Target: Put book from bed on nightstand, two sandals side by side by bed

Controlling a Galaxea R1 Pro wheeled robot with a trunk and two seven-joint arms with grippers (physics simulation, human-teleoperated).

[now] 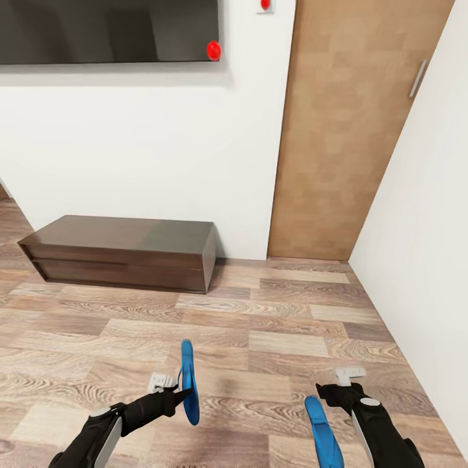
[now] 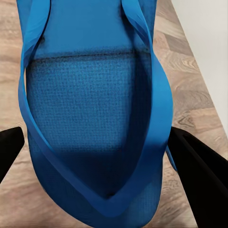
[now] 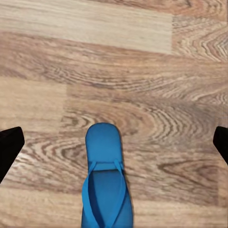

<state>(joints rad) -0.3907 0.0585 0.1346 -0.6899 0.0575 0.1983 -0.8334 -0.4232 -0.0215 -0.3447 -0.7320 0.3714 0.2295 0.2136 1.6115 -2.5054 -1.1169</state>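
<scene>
Head camera: high, looking forward and down over both arms; takes in wood-plank floor (image 1: 260,325), long low dark cabinet (image 1: 123,252) against white wall, wooden door (image 1: 344,130) in room corner. Left wrist camera: looks along left claw (image 2: 102,156), very close on blue sandal (image 2: 90,109); same sandal (image 1: 188,383) in head view. Right wrist camera: faces straight down at floor, farther off, second sandal (image 3: 104,180) below; shared with head view (image 1: 323,435).

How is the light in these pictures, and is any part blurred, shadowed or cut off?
Head view: even, soft light; the low cabinet throws a faint shadow by its right end; all sharp. Left wrist view: the blue sandal sits very close, its edges cropped, with dark shading under the straps. Right wrist view: the other sandal is sharp on the wood floor, cut off at the frame edge.
</scene>
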